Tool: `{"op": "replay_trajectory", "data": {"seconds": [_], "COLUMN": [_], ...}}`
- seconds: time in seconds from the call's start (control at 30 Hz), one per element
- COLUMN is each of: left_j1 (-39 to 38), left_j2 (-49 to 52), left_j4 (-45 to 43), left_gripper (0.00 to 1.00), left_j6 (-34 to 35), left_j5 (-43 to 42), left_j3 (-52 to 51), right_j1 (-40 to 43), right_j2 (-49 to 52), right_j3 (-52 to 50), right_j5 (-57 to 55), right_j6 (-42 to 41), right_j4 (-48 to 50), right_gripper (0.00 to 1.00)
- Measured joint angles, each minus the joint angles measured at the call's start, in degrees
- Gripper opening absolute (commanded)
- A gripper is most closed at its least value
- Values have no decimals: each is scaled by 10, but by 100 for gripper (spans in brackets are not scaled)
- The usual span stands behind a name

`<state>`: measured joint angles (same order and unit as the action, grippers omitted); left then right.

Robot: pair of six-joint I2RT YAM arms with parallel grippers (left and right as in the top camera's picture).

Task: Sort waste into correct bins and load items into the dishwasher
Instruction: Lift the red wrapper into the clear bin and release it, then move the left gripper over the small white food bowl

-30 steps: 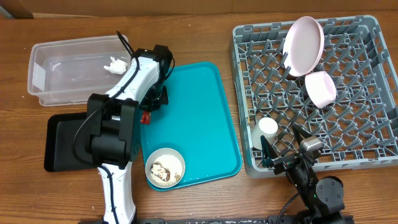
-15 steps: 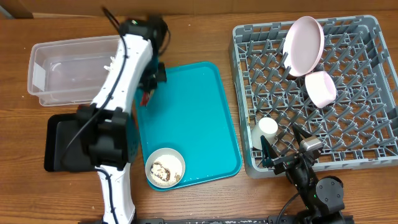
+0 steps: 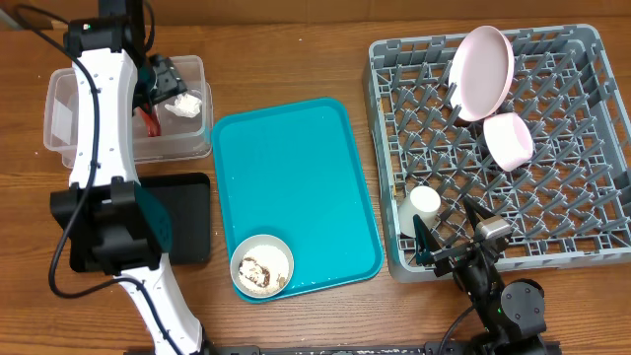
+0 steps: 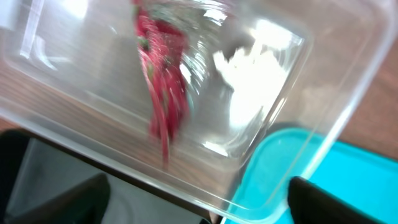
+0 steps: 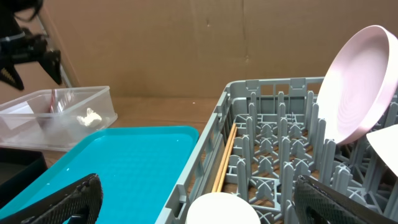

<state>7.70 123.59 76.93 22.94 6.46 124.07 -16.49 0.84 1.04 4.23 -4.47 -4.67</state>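
My left gripper (image 3: 161, 81) hangs over the clear tub (image 3: 69, 118), and its black fingers (image 4: 68, 198) stand wide apart with nothing between them. Below it the red wrapper (image 4: 163, 93) shows as a blurred streak inside the tub, beside the white tissue (image 4: 249, 74). The black tray (image 3: 185, 219) lies in front of the tub. The off-white bowl (image 3: 261, 264) with rice and a brown lump sits on the teal tray (image 3: 296, 168). The grey dish rack (image 3: 582, 197) holds the plate (image 3: 481, 71), pink bowl (image 3: 509, 140), white cup (image 5: 221, 208) and chopsticks (image 5: 224, 155). My right gripper (image 5: 202, 202) is open over the cup.
The teal tray lies between the bins and the rack, its right edge close to the rack's left wall (image 5: 205, 155). A brown cardboard wall (image 5: 186, 43) stands behind the table. My left arm (image 3: 99, 148) stretches over the tub and the black tray.
My left arm swung from the teal tray up and left over the clear tub with the red wrapper. Its jaws opened and the wrapper is now in the tub. The right arm has not moved.
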Motion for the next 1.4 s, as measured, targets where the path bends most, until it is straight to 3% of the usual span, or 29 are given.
{"op": "replay_trajectory", "data": {"seconds": [0.27, 0.5, 0.63, 0.8, 1.03, 1.13, 1.27, 1.4], "left_j1": [-1, -12, -51, -141, -293, -352, -406, -425], "left_j2": [-9, -129, -186, -213, -212, -212, -212, -212], "left_j4": [61, 137, 195, 195, 124, 63, -13, -62], "left_gripper": [96, 93, 89, 88, 88, 95, 96, 88], "left_j6": [-25, -20, -19, -21, -19, -15, -6, -5], "left_j5": [-39, -82, -93, -103, -99, -97, -96, -92], "left_j3": [11, 21, 28, -35, -220, -301, -378, -440], "right_j1": [0, 0, 0, 0, 0, 0, 0, 0], "right_j2": [0, 0, 0, 0, 0, 0, 0, 0], "right_j3": [0, 0, 0, 0, 0, 0, 0, 0], "right_j5": [0, 0, 0, 0, 0, 0, 0, 0], "right_j6": [0, 0, 0, 0, 0, 0, 0, 0], "right_j4": [0, 0, 0, 0, 0, 0, 0, 0], "right_gripper": [100, 100, 100, 100, 100, 100, 100, 100]}}
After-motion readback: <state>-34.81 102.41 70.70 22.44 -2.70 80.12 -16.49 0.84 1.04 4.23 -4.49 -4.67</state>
